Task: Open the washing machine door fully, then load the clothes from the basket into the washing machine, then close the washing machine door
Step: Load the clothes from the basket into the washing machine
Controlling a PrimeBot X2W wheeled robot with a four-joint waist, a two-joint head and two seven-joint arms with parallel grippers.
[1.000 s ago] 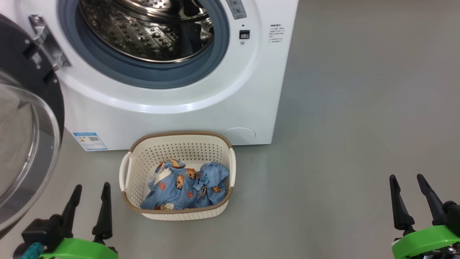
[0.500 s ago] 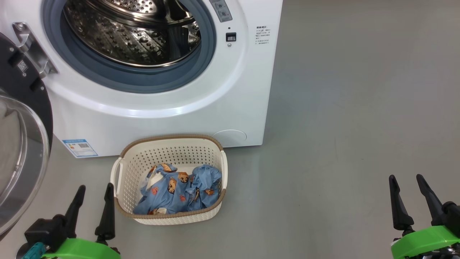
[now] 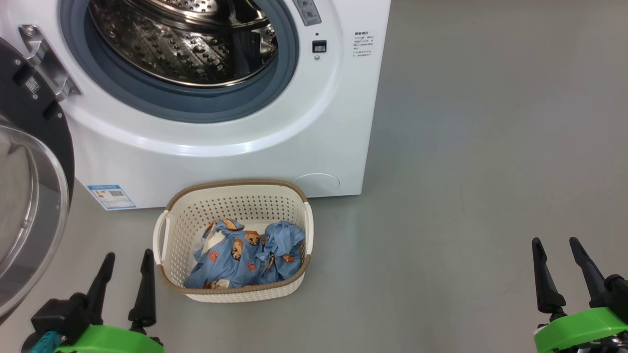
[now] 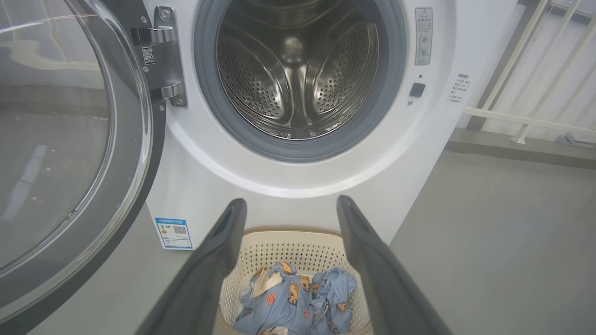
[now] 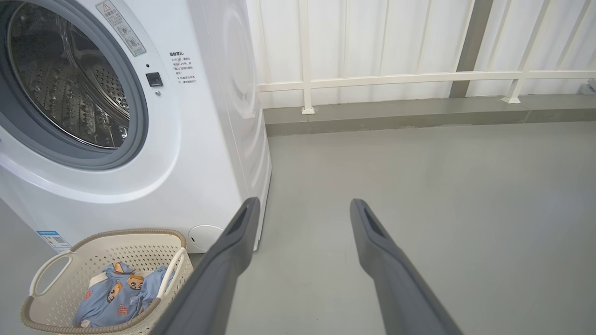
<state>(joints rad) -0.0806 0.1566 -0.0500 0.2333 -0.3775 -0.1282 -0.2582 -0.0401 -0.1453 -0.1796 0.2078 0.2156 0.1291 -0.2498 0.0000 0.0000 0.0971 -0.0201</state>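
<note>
change: head camera has shifted over the last second and the whole view slid slightly. The things themselves haven't moved, and nothing has been handled.
door: washing machine door hangs swung out at 9 o'clock of the washing machine. The drum mouth is unobstructed, so I'd call step one done.
clothes: the clothes all lie in the basket. It sits on the floor at 6 o'clock of the drum mouth, just beside the machine front.
hands: left gripper and right gripper are both spread wide and empty, same as a second ago.
meaning: looks like reframing before the first pick, and loading is not started. The left gripper is nearer, at 8 o'clock of the basket. The right is at 4 o'clock, well apart.
count: 1 machine, 1 door, 1 drum, 1 basket with 2 handles, 2 grippers, 1 blue label. The clothes are 1 heap, and I can't tell how many pieces.
</note>
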